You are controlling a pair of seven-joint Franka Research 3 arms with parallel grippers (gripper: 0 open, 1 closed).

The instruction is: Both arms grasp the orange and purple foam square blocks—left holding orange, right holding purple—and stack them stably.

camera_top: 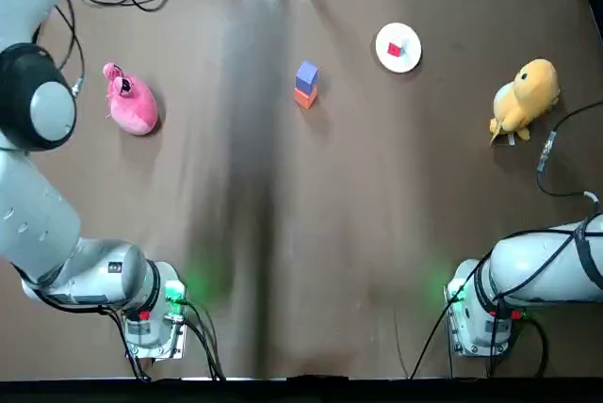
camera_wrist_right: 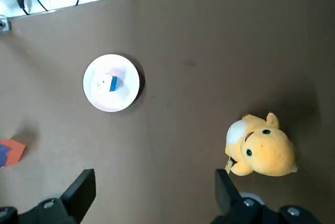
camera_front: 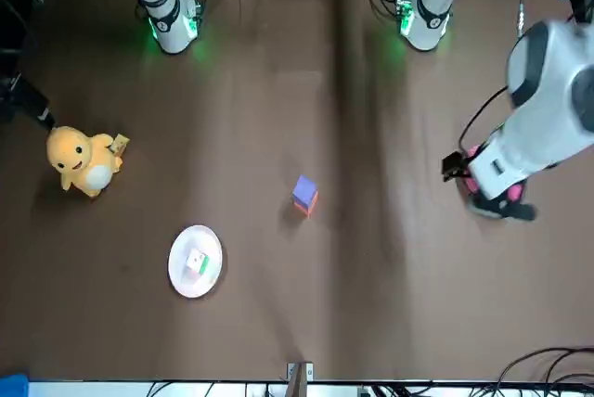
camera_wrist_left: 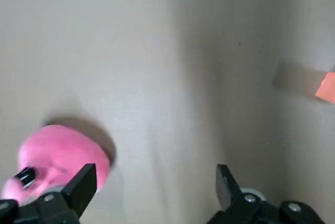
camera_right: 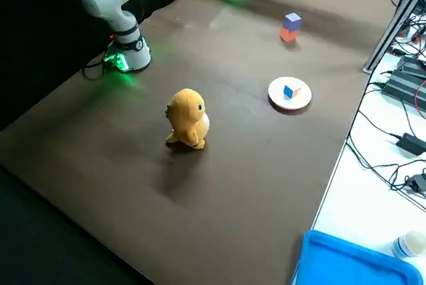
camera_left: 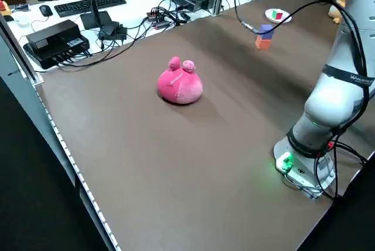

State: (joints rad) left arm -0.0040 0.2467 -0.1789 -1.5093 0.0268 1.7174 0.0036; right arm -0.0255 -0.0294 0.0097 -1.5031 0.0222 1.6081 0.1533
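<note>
The purple block (camera_top: 306, 75) rests on top of the orange block (camera_top: 304, 97) at the far middle of the table; the pair also shows in the front view as purple block (camera_front: 303, 190) over orange block (camera_front: 306, 204). Neither gripper touches them. My left gripper (camera_wrist_left: 155, 174) is open and empty, hovering over the pink plush (camera_wrist_left: 57, 153) at the table's left, with the orange block (camera_wrist_left: 327, 87) far off. My right gripper (camera_wrist_right: 154, 178) is open and empty, high over the right side near the yellow plush (camera_wrist_right: 261, 148).
A pink plush (camera_top: 130, 102) lies at the far left and a yellow plush (camera_top: 524, 94) at the far right. A white plate (camera_top: 411, 59) holding a small coloured cube sits right of the stack. Cables run along the far edge.
</note>
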